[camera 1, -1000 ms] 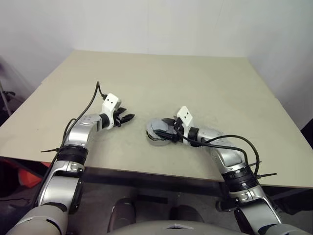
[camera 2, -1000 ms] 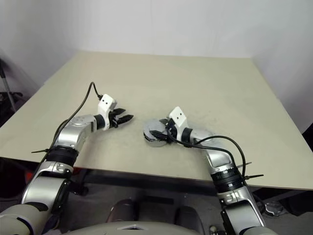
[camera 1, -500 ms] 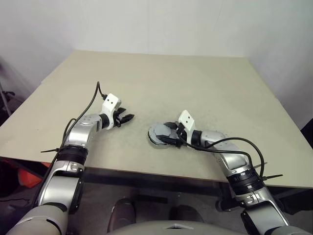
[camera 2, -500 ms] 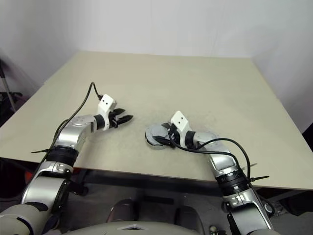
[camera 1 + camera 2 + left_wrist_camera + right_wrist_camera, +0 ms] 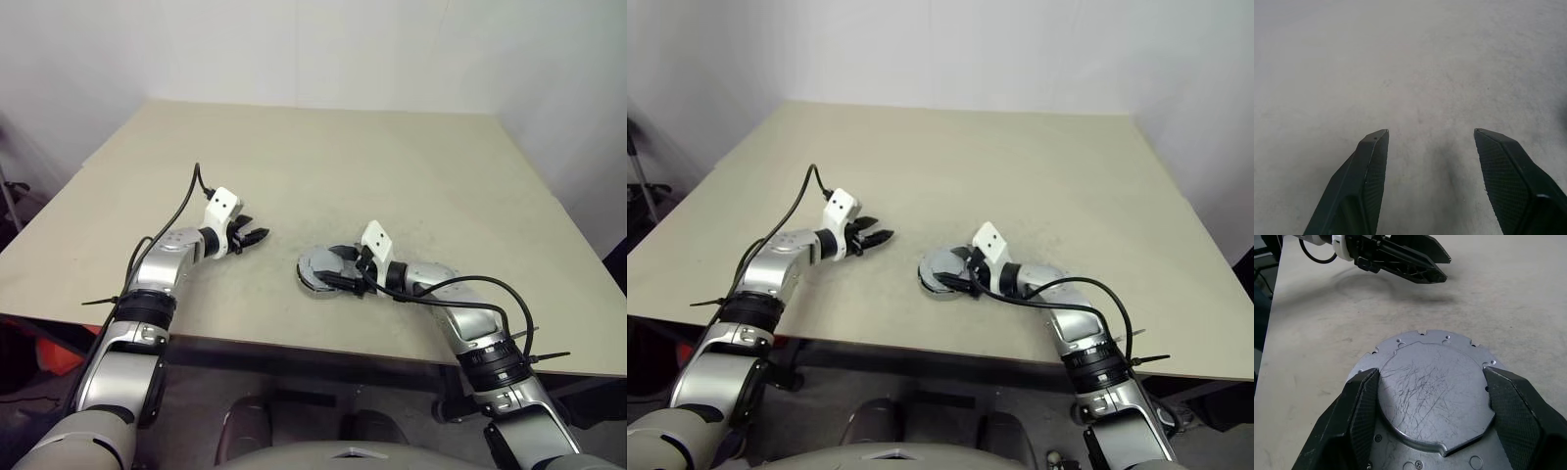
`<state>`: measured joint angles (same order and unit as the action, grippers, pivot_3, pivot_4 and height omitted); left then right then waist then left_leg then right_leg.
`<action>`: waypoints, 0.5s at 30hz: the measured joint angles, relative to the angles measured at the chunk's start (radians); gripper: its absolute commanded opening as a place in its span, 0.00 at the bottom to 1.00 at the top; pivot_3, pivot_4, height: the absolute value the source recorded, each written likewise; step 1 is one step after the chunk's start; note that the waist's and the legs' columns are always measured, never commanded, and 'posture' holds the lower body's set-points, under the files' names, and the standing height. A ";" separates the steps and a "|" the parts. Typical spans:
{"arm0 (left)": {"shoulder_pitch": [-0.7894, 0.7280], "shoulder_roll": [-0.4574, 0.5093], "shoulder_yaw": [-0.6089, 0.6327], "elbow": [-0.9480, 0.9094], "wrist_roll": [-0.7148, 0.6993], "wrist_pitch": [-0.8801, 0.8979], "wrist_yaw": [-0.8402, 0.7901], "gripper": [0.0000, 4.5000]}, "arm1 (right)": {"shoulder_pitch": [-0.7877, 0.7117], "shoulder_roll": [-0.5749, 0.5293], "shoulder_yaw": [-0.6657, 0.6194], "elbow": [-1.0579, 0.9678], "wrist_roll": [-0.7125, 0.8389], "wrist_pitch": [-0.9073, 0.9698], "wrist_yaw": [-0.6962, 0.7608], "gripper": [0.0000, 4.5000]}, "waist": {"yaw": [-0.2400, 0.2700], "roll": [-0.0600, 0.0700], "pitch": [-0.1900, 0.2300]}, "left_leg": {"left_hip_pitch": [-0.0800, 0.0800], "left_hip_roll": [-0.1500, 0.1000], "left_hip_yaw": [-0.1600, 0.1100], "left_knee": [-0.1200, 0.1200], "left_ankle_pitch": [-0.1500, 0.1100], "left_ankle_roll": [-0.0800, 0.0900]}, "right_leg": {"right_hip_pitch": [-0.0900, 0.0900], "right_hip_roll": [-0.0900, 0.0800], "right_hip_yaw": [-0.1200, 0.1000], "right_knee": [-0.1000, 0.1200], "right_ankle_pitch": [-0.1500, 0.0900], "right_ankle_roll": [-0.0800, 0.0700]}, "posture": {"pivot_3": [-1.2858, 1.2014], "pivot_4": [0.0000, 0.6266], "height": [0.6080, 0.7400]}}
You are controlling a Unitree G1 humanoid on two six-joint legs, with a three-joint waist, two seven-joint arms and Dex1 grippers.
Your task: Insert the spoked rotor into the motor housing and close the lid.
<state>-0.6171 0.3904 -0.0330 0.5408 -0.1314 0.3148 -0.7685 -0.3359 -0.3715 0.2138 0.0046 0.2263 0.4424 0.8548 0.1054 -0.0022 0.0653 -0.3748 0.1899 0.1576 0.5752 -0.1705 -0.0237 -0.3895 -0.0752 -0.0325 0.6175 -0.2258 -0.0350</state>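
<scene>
Two spread grippers: right gripper [image 5: 1430, 382] straddles the lid [image 5: 1432, 396], left gripper [image 5: 1430, 137] over bare table [image 5: 392, 166].

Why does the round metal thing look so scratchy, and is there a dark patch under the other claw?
Right wrist view: light catches fine scratches on the lid. Left wrist view: a soft shadow lies on the table between the left gripper fingers.
</scene>
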 measured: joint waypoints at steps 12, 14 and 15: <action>0.000 0.003 -0.001 0.003 0.003 -0.001 0.000 0.66 | -0.002 0.001 0.005 0.000 -0.014 -0.006 0.010 0.65 | -0.003 0.000 0.000 | 0.000 0.000 0.000 0.000 0.000 0.000 | 0.000 0.000 0.000 0.000 0.000 0.000 | 0.52 0.00 1.00; 0.000 0.004 -0.001 0.005 0.004 -0.001 0.000 0.66 | -0.002 0.009 -0.002 0.000 -0.008 0.004 0.011 0.65 | -0.003 0.000 0.000 | 0.000 0.000 0.000 0.000 0.000 0.000 | 0.000 0.000 0.000 0.000 0.000 0.000 | 0.52 0.00 1.00; 0.000 0.005 -0.001 0.005 0.004 -0.001 -0.001 0.66 | -0.002 0.014 -0.006 0.000 -0.001 0.012 0.012 0.65 | -0.003 0.000 0.000 | 0.000 0.000 0.000 0.000 0.000 0.000 | 0.000 0.000 0.000 0.000 0.000 0.000 | 0.52 0.00 1.00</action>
<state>-0.6169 0.3953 -0.0338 0.5462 -0.1270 0.3139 -0.7692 -0.3382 -0.3573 0.2076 0.0048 0.2251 0.4541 0.8665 0.1022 -0.0022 0.0653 -0.3748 0.1900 0.1577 0.5752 -0.1707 -0.0234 -0.3895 -0.0752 -0.0326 0.6174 -0.2258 -0.0350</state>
